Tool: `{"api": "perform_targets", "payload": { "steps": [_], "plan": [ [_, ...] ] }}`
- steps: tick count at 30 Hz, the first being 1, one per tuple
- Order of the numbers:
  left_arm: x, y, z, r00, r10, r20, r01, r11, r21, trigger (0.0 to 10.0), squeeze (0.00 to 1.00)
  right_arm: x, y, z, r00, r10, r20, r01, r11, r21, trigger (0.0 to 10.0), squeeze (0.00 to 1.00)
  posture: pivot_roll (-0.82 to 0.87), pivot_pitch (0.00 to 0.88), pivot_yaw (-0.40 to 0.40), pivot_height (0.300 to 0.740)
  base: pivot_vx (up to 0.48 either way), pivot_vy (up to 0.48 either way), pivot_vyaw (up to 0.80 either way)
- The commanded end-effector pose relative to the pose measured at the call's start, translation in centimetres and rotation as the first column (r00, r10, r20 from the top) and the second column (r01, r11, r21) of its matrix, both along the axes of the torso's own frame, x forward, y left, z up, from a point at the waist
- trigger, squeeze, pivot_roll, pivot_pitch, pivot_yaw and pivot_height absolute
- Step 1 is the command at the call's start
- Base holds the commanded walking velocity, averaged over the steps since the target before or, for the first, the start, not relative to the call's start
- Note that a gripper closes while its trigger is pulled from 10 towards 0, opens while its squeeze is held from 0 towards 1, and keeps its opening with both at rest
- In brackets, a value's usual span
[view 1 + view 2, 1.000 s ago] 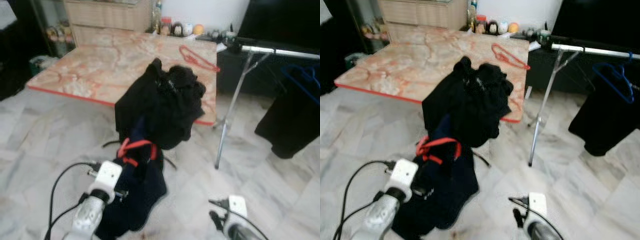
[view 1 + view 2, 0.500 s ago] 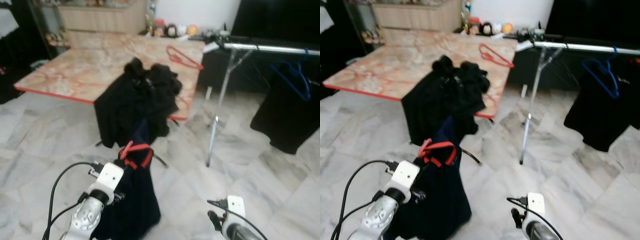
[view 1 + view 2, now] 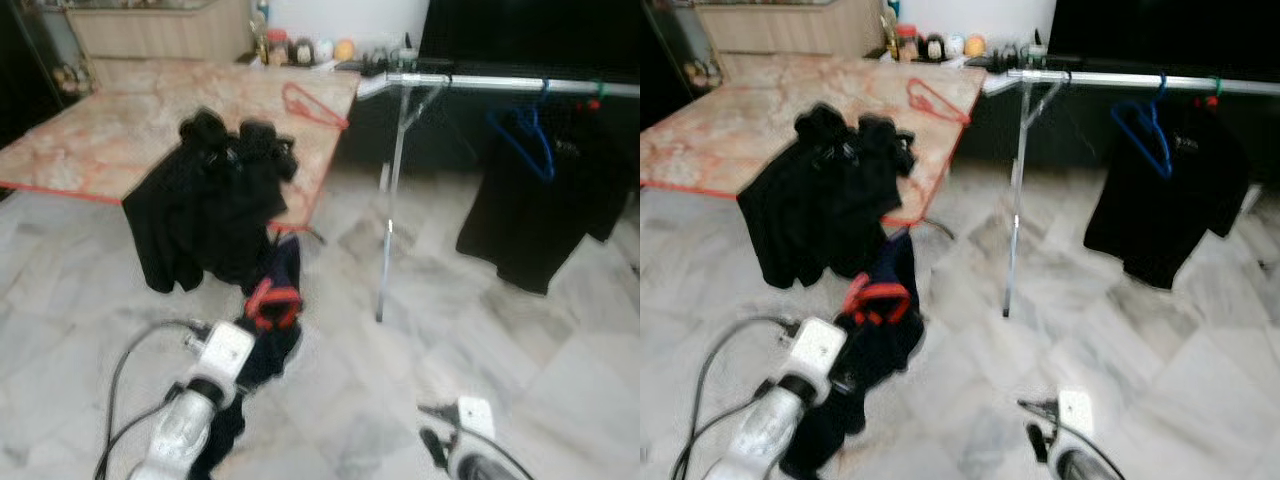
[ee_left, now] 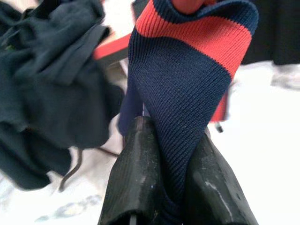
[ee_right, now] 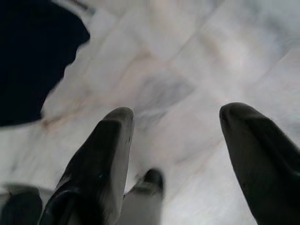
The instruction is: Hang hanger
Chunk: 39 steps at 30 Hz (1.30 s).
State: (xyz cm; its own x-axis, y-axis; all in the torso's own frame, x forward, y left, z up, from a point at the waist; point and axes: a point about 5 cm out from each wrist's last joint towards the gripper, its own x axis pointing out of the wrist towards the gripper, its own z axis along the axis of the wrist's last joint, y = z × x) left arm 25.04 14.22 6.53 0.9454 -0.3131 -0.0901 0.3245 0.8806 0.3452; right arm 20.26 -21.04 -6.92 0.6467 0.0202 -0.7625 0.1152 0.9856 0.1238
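My left gripper (image 4: pixel 171 136) is shut on a navy knit garment (image 4: pixel 183 93) with a red band (image 3: pixel 272 302), held low in front of me; whether a hanger is inside it I cannot tell. A silver clothes rail (image 3: pixel 500 83) stands ahead to the right. A blue hanger (image 3: pixel 522 140) and a black garment (image 3: pixel 540 215) hang from it. A red hanger (image 3: pixel 312 105) lies on the marble table (image 3: pixel 90 140). My right gripper (image 5: pixel 176 117) hangs open over the floor with nothing between its fingers.
A heap of black clothes (image 3: pixel 210 200) droops over the table's near corner. The rail's upright post (image 3: pixel 390 200) stands between table and hanging garment. Jars and small items (image 3: pixel 300 48) line the table's far edge. Grey marble floor (image 3: pixel 450 340) lies between me and the rail.
The whole view has swung right, so the table sits further left and the rail with its black garment is in fuller view. The left gripper keeps its hold on the navy garment.
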Motion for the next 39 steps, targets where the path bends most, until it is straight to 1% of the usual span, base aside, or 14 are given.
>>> {"api": "perform_targets", "payload": {
  "steps": [1, 4, 10, 17, 30, 39],
  "plan": [
    [0.33, 0.47, 0.79, 0.999, -0.001, 0.032, 0.001, 1.0, 0.006, 10.0, 0.0, 0.57, 0.64, 0.25, 0.999, 0.0, 0.033, -0.001, 1.0, 0.021, 10.0, 0.0, 0.07, 0.0, -0.032, 0.716, 0.0, -0.304, 0.0],
    [0.35, 0.21, 0.58, 1.0, -0.022, 0.001, 0.022, 1.0, -0.016, 10.0, 0.0, 0.72, 0.65, 0.41, 0.998, 0.004, 0.06, -0.006, 1.0, 0.028, 10.0, 0.0, 0.06, 0.0, -0.034, 0.716, 0.0, 0.0, 0.0],
    [0.43, -0.02, 0.45, 0.999, -0.035, -0.015, 0.034, 0.999, -0.035, 10.0, 0.0, 0.85, 0.62, 0.56, 0.996, 0.004, 0.086, -0.007, 0.999, 0.032, 10.0, 0.0, 0.05, 0.0, -0.035, 0.716, 0.0, 0.0, 0.0],
    [0.42, 0.0, 0.39, 1.0, -0.017, -0.019, 0.016, 0.999, -0.047, 10.0, 0.0, 0.75, 0.52, 0.52, 0.997, 0.008, 0.082, -0.011, 1.0, 0.026, 10.0, 0.0, 0.06, 0.0, -0.037, 0.716, 0.0, 0.0, -0.62],
    [0.68, -0.01, 0.47, 0.999, -0.035, -0.027, 0.033, 0.998, -0.057, 10.0, 0.0, 0.69, 0.73, 0.46, 0.996, 0.003, 0.087, -0.006, 0.999, 0.033, 10.0, 0.0, 0.05, 0.0, -0.022, 0.716, 0.0, 0.0, -0.69],
    [0.78, 0.13, 0.45, 0.999, -0.021, -0.035, 0.019, 0.998, -0.064, 10.0, 0.0, 0.87, 0.78, 0.59, 0.995, 0.01, 0.103, -0.013, 1.0, 0.024, 10.0, 0.0, 0.05, 0.0, -0.023, 0.716, 0.0, 0.0, 0.0]
  ]
}}
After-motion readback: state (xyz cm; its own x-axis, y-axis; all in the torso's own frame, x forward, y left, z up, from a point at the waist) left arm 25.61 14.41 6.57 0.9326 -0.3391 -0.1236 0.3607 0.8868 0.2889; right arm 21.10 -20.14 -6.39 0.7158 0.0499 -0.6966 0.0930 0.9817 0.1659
